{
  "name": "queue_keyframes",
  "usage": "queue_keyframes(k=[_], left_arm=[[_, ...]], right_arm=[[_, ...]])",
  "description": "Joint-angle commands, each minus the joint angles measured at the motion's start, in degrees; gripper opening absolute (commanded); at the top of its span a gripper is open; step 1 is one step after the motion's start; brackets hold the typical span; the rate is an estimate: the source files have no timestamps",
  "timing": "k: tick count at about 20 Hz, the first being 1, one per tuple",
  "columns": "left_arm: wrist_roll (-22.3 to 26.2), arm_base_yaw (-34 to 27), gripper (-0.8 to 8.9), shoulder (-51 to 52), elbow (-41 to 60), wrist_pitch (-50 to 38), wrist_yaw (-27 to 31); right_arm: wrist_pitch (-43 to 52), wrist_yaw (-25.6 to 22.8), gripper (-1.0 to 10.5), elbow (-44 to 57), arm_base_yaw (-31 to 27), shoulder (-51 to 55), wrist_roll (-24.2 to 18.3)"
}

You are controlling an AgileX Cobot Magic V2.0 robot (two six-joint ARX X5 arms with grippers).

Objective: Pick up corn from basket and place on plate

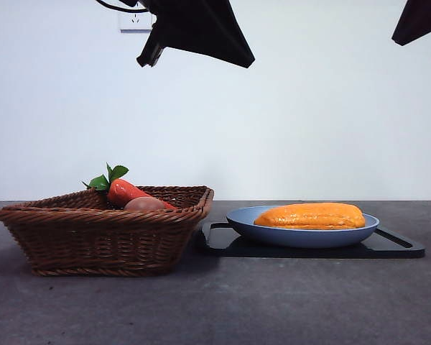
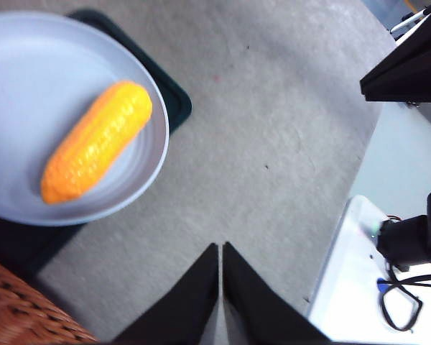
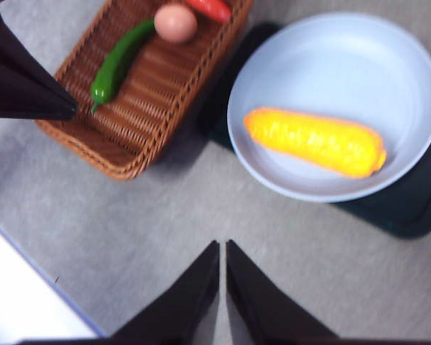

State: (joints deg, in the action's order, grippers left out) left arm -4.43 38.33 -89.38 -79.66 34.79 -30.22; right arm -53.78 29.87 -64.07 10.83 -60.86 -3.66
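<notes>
On the wide matte blue plate [image 1: 302, 233] lies the long orange-yellow ridged corn [image 1: 312, 215], flat, lengthwise. Plate sits on a flat black rectangular tray [image 1: 395, 248], just beside the brown woven wicker basket [image 1: 93, 233]. Basket holds a red-orange carrot [image 1: 126, 192], a pinkish-tan rounded thing [image 1: 145, 204], a green pepper [image 3: 115, 65]. Left gripper [image 2: 220, 251] and right gripper [image 3: 222, 251] hang high above the table, jaws closed, empty.
</notes>
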Motion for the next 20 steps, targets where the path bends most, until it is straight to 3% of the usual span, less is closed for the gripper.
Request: queue_keyframes(k=[1, 6, 9, 14, 17, 20], left_arm=[[4.66, -2.34, 0.08, 0.68, -1.36, -0.5, 1.03], [9.84, -12.61, 0.08, 11.17, 0.42, -6.86, 3.5], [10.16, -21.07, 0.08, 20.59, 5.73, -12.48, 3.48], [10.08, -35.08, 0.08, 37.99, 24.79, -26.18, 3.5], [9.97, -39.8, 0.08, 47.6, 38.42, -33.07, 4.02], [9.9, -40.74, 0.08, 56.37, 50.71, -36.3, 12.31]], right_arm=[[2.62, 0.09, 0.0, -0.63, 0.13, -0.48, -0.46], [8.04, 0.11, 0.0, -0.63, 0.13, -0.48, -0.46], [11.37, 0.09, 0.0, -0.63, 0.13, -0.48, -0.46], [16.59, 0.09, 0.0, -0.63, 0.13, -0.48, -0.46], [19.15, 0.11, 0.0, -0.63, 0.13, -0.48, -0.46], [21.49, 0.07, 0.0, -0.63, 0.13, -0.48, -0.46]])
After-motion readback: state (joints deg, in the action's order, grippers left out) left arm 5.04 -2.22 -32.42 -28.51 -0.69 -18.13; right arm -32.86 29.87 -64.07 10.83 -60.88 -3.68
